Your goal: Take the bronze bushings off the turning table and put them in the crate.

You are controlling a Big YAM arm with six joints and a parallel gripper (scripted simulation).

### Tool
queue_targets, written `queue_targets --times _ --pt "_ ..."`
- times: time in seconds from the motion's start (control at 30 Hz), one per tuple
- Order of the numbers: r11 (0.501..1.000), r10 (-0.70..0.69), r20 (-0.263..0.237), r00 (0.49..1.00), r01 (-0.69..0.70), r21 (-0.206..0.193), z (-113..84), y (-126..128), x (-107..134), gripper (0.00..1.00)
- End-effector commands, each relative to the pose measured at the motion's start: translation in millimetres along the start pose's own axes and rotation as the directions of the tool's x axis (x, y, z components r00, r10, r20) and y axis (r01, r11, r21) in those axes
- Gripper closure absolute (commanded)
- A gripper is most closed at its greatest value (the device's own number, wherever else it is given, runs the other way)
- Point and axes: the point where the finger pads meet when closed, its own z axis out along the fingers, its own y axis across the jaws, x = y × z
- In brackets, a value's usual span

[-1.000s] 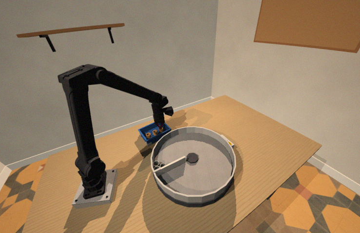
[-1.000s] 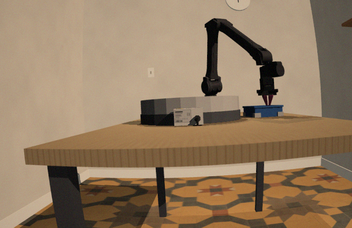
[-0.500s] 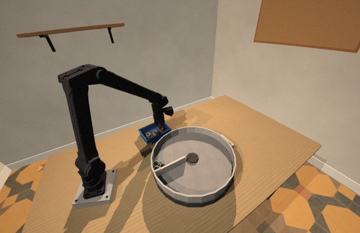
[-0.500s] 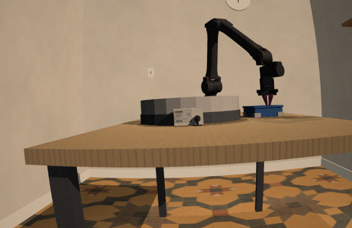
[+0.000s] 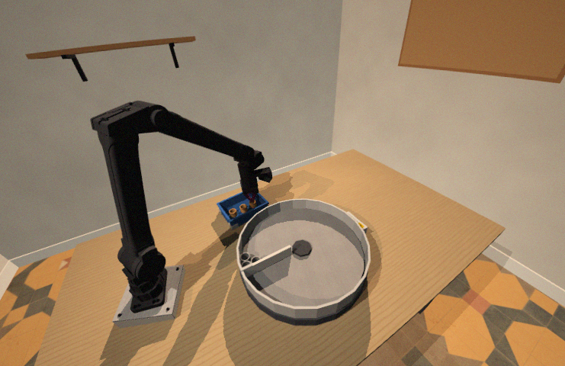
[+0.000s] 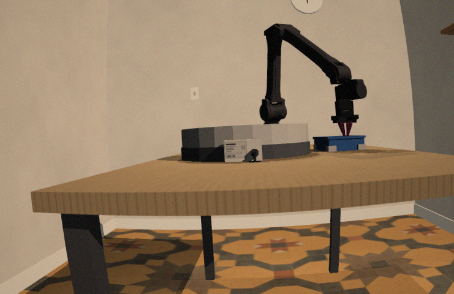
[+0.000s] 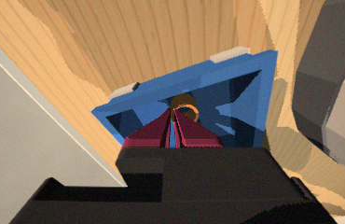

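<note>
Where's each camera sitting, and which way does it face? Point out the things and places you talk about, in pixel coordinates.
Top: above the table (image 5: 421, 207) (image 6: 199, 176) (image 7: 133, 28), angled down; the whole arm (image 5: 127, 194) (image 6: 274, 69) shows.
Exterior: low beyond a table edge, facing across the turning table (image 5: 304, 311) (image 6: 227, 131) (image 7: 315, 61); most of the arm shows.
Wrist: near the gripper (image 5: 251, 199) (image 6: 345, 134) (image 7: 172, 112), facing down into the crate (image 5: 224, 216) (image 6: 342, 143) (image 7: 199, 77); fingers and black housing show.
Top and wrist share a bronze bushing (image 5: 253, 204) (image 7: 184, 100) in the crate.
</note>
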Motion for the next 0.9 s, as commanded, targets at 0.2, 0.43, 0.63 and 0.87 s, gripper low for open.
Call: queue_targets --times 0.2,0.43,0.63,0.87 --pt "1.0 -0.004 -0.016 1.0 0.004 0.018 7.6 -7.1 -0.7 0.87" --pt "1.0 -0.004 -0.014 1.0 0.004 0.016 7.6 -6.7 -1.1 0.87" --pt "1.0 -0.004 -0.014 1.0 0.004 0.016 7.6 -6.7 -1.1 0.87" --pt "1.0 -0.004 -0.014 1.0 0.004 0.016 7.6 -6.7 -1.1 0.87"
